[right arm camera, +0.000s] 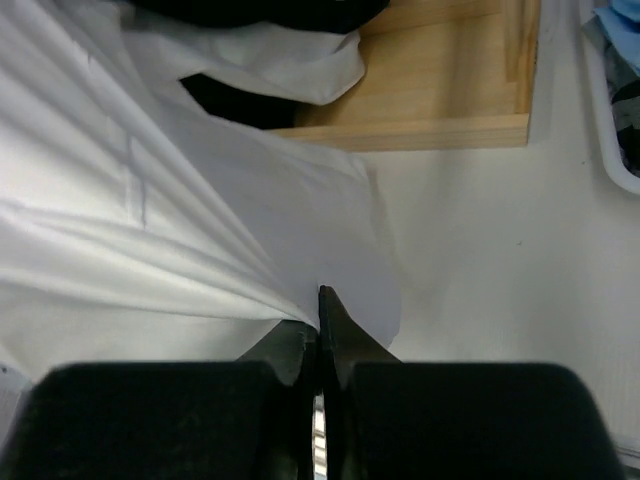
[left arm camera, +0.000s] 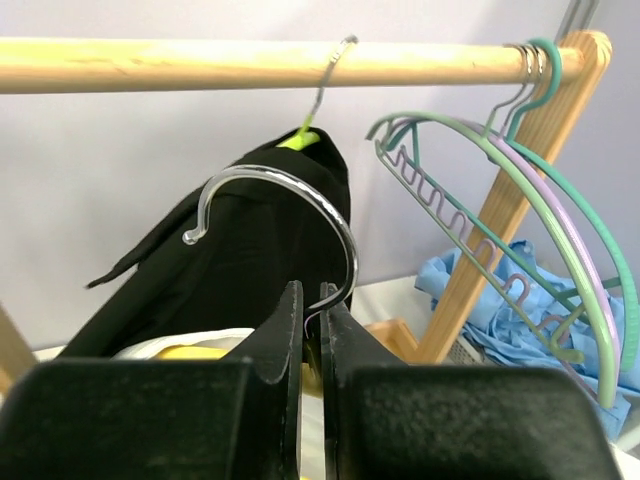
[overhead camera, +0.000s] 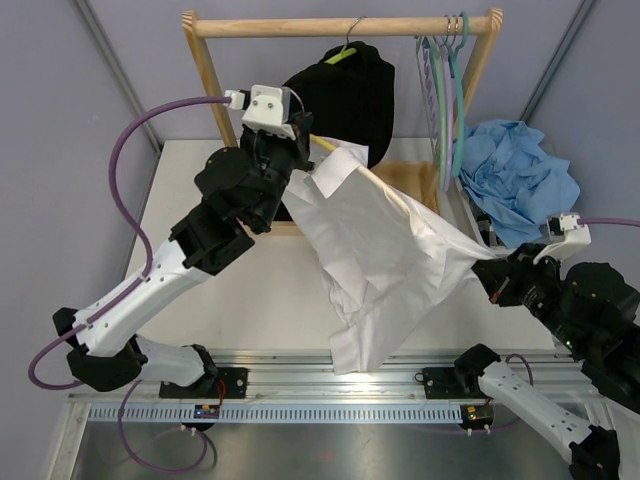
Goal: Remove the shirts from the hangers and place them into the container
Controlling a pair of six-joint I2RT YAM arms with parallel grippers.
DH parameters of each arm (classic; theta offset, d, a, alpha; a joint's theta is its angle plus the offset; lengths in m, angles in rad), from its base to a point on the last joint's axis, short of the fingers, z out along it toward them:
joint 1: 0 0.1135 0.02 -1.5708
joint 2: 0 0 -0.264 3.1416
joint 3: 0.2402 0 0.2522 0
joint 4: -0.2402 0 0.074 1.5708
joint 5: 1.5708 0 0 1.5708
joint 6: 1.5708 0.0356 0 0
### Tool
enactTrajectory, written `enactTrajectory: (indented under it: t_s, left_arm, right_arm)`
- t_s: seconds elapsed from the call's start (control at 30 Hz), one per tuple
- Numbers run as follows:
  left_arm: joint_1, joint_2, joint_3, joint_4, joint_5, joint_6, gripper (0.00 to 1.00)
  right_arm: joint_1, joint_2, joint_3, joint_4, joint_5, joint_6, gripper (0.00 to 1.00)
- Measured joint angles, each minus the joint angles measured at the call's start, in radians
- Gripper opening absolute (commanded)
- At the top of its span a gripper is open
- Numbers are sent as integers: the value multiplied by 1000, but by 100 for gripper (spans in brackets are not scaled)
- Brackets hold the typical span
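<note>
The white shirt [overhead camera: 380, 250] stretches taut and creased across the frame's centre, collar at upper left, hem drooping toward bottom centre. Its yellow hanger [left arm camera: 190, 352] is mostly hidden, its metal hook held in the left gripper. The black shirt [overhead camera: 350, 95] hangs on the lime green hanger [overhead camera: 343, 55] at top centre. 3 bare hangers [overhead camera: 447, 90], pale green, lilac and teal, hang at upper right. The container [right arm camera: 600, 120] shows only a white rim, far right.

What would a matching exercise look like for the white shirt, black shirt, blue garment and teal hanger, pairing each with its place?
1 white shirt
2 black shirt
3 light blue garment
4 teal hanger

A bare, hooked at the rail's right end
B crumpled heap right of the rack
C stretched taut over the table
D on the lime green hanger

Pairs: 1-C, 2-D, 3-B, 4-A
</note>
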Motion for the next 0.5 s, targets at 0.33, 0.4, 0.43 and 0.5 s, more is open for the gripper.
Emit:
enactTrajectory:
  t_s: [0.33,0.4,0.43,0.5]
  left_arm:
    - [-16,-177,-98,28,-34,22,0]
    - [-16,-188,-98,29,-37,29,0]
    - [-16,-190,-98,29,-44,33,0]
    - [-16,-191,-98,29,-67,45,0]
  right_arm:
    - [13,35,64,33,167,120,0]
    - [15,47,65,41,173,132,0]
    - [15,55,65,42,179,137,0]
    - [17,72,65,42,191,147,0]
